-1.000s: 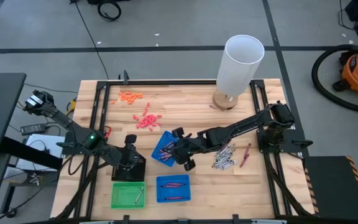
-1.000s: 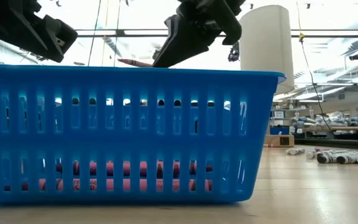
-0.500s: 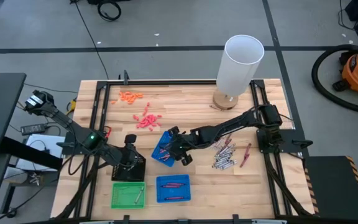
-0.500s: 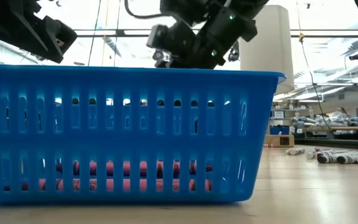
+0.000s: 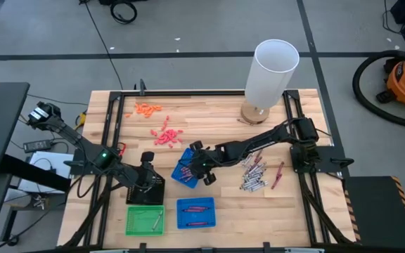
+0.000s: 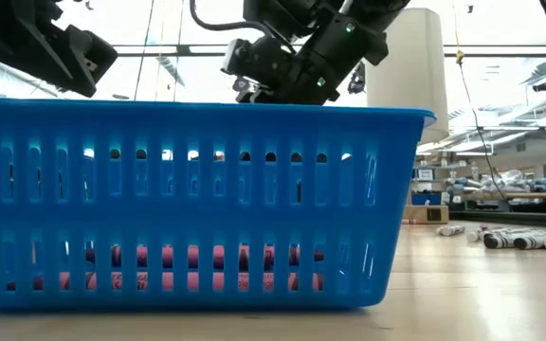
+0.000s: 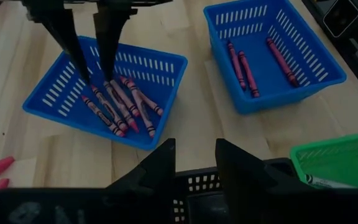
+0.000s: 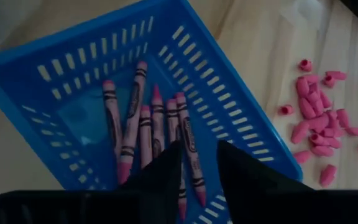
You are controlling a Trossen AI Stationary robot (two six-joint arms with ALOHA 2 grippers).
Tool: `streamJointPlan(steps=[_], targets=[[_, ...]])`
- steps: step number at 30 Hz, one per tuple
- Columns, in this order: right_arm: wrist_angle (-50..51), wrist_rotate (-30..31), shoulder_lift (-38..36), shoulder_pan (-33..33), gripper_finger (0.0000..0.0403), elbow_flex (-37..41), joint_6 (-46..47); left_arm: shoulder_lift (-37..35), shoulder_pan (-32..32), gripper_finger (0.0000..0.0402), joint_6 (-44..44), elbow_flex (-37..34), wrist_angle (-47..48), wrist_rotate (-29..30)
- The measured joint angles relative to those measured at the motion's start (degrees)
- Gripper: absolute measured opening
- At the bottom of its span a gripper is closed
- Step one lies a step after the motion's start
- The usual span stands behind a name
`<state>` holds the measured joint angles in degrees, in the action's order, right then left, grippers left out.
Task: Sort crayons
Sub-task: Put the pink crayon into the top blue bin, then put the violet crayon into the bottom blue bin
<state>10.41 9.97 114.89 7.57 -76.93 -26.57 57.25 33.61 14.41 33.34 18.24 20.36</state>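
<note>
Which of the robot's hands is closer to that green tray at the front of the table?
The left hand: it sits right behind the green tray. The right hand is farther off, over a blue tray of crayons.

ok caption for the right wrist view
Right gripper open above a blue basket of red crayons, pink bits beside it.

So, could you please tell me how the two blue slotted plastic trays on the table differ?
The tilted blue slotted tray under the right gripper sits askew; the front blue slotted tray lies squarer to the table edge. The tilted one holds about six pink-red crayons bunched together; the front one holds three, spread apart. Both are small, blue and slotted.
</note>
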Motion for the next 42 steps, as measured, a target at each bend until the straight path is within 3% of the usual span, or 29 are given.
streamJointPlan(steps=[6,14,17,28,42], targets=[[7.8,12.2,-4.0,1.7,0.0115,-2.3,1.6,0.0,0.0,0.0125,0.3,0.0,0.4,0.0],[20.0,17.2,-10.7,1.8,0.0115,-2.6,12.3,0.0,0.0,0.0125,-0.2,0.0,0.9,0.0],[25.3,21.0,-11.3,1.8,0.0114,-2.5,15.7,0.0,0.0,0.0125,-0.2,0.0,0.9,0.0],[40.1,26.3,-12.9,1.2,0.0114,0.0,27.8,0.0,0.0,0.0125,0.0,0.0,0.9,0.0],[29.9,26.1,-23.6,2.1,0.0114,13.5,33.9,0.0,0.0,0.0125,-0.6,0.0,1.2,0.0]])
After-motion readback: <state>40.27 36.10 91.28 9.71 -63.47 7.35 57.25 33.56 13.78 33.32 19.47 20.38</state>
